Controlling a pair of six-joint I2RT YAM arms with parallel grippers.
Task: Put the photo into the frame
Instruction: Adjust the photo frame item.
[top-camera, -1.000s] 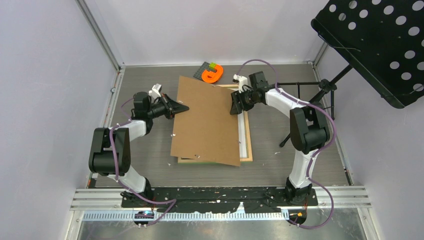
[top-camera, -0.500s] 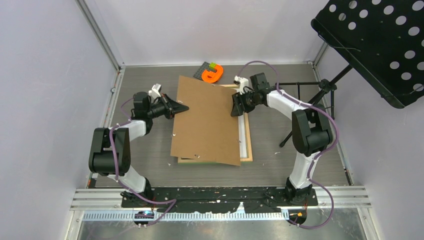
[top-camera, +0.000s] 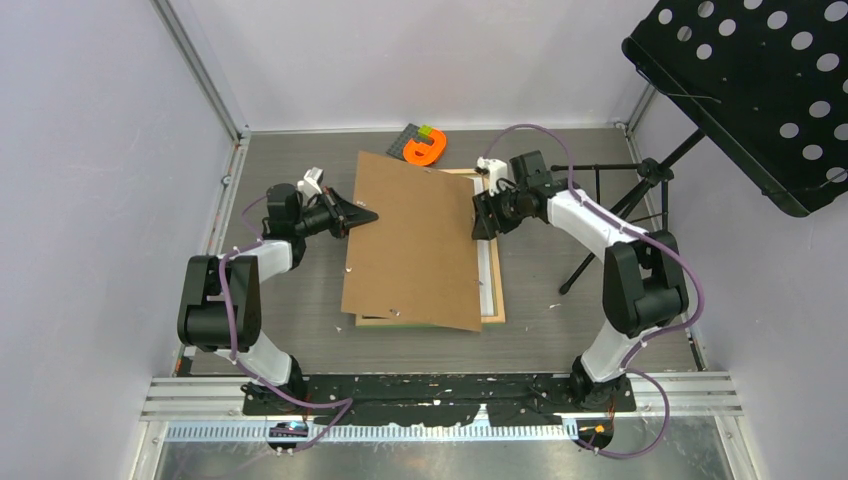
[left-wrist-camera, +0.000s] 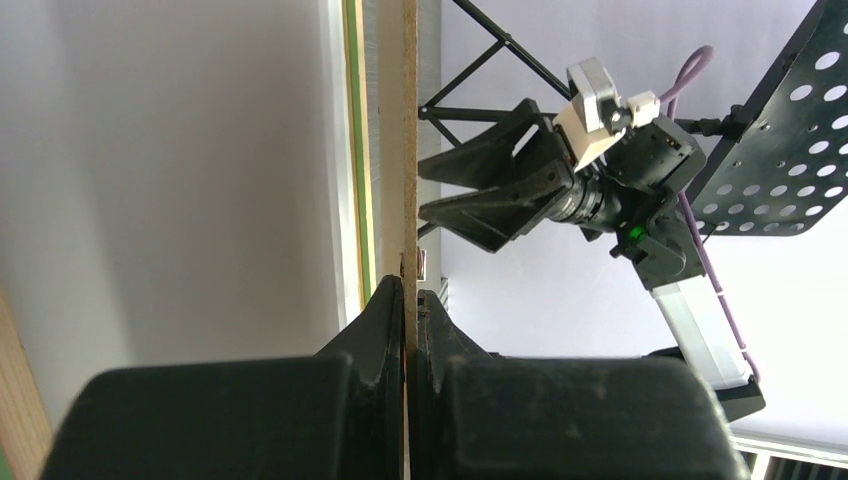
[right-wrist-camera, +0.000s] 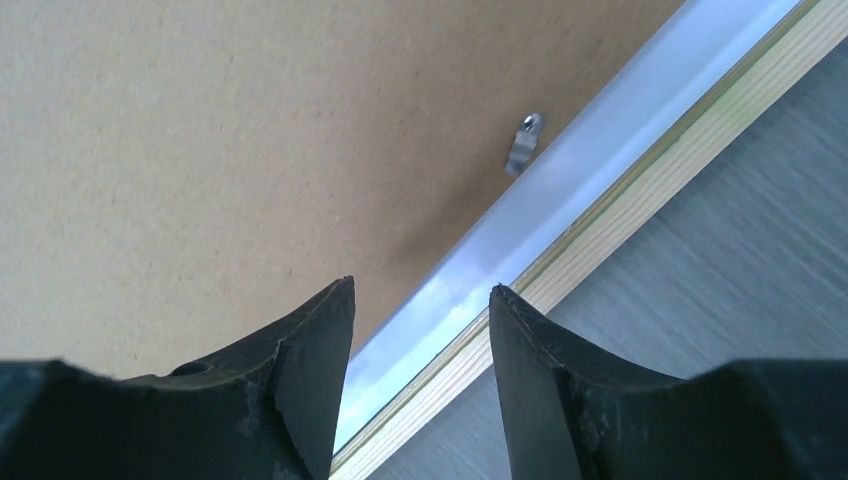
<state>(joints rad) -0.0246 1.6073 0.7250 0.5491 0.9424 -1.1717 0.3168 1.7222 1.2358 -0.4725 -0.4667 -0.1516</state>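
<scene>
My left gripper (top-camera: 366, 214) is pinched shut on the left edge of the brown board (top-camera: 415, 245), and my right gripper (top-camera: 482, 214) is wide open, holding nothing, by the board's right edge. The frame (top-camera: 497, 295) lies flat under the board. A white strip (top-camera: 486, 270) peeks out by its rail; I cannot tell if that is the photo, so I think the job is not done.

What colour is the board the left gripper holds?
Plain brown backing board, clearest in the top external view.
</scene>
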